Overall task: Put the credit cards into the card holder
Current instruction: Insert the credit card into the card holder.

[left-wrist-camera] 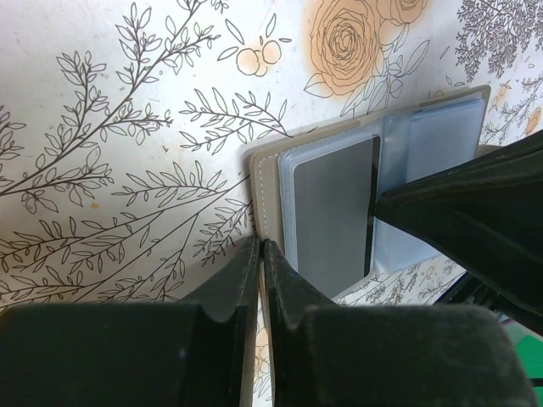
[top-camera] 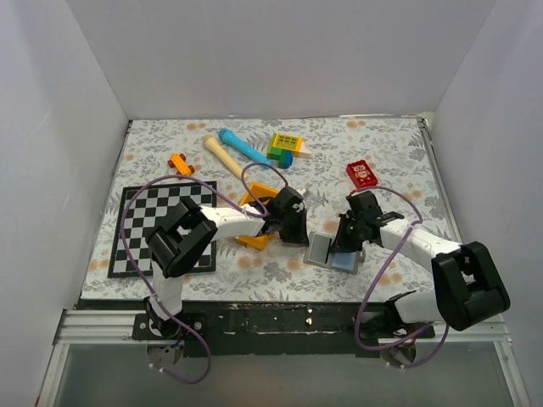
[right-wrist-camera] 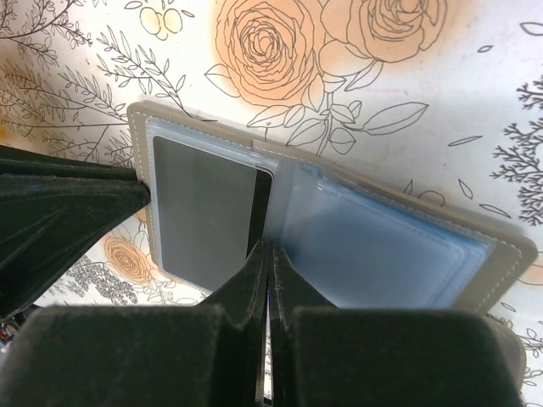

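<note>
From above, we saw the card holder [top-camera: 329,252] lying open near the front edge of the table [top-camera: 382,153], between both arms. On the left wrist view, the left gripper [left-wrist-camera: 259,250] was clenched on its beige edge, with a credit card [left-wrist-camera: 331,212] in a pocket. On the right wrist view, the right gripper [right-wrist-camera: 267,253] was clenched at that card's edge.

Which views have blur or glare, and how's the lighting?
Top external: even, soft light, sharp throughout. Left wrist: left hand dark and soft up close, card holder sharp, card washed grey by sheen. Right wrist: right hand likewise dark, same grey sheen on the card.
</note>
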{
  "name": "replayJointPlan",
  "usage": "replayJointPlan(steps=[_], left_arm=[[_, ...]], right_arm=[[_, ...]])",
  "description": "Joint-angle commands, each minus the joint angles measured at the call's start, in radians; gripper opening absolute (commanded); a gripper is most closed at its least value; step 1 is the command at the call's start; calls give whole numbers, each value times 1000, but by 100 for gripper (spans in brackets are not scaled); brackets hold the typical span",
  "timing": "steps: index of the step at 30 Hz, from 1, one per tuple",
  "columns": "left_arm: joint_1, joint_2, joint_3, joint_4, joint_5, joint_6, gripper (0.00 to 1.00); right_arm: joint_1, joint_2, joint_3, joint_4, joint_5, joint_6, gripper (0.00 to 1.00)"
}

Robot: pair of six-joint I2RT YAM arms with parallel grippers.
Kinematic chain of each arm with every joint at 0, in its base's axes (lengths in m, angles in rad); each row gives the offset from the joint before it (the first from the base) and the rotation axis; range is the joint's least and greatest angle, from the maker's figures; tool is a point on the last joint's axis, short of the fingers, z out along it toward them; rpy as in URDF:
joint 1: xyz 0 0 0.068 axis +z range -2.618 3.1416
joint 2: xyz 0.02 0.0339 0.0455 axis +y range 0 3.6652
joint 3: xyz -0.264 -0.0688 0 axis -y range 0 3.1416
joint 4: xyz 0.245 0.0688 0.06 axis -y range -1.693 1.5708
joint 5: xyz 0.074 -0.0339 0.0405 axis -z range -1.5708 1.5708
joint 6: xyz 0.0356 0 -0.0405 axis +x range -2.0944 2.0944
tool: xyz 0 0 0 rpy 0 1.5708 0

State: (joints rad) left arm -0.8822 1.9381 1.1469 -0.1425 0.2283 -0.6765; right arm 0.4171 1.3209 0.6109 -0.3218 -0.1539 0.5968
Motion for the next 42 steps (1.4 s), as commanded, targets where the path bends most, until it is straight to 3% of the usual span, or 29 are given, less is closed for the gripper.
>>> replayJointPlan(steps=[1, 29, 42], left_arm=[[-9, -24, -13, -14, 8, 8, 2], [-9, -5, 2, -11, 37, 17, 0], [-9, -10, -13, -11, 32, 6, 0]], right_arm=[[18, 38, 44, -5, 22, -9, 1], [51, 149, 32, 205, -98, -37, 1], [52, -2, 44, 64, -56, -55, 1]])
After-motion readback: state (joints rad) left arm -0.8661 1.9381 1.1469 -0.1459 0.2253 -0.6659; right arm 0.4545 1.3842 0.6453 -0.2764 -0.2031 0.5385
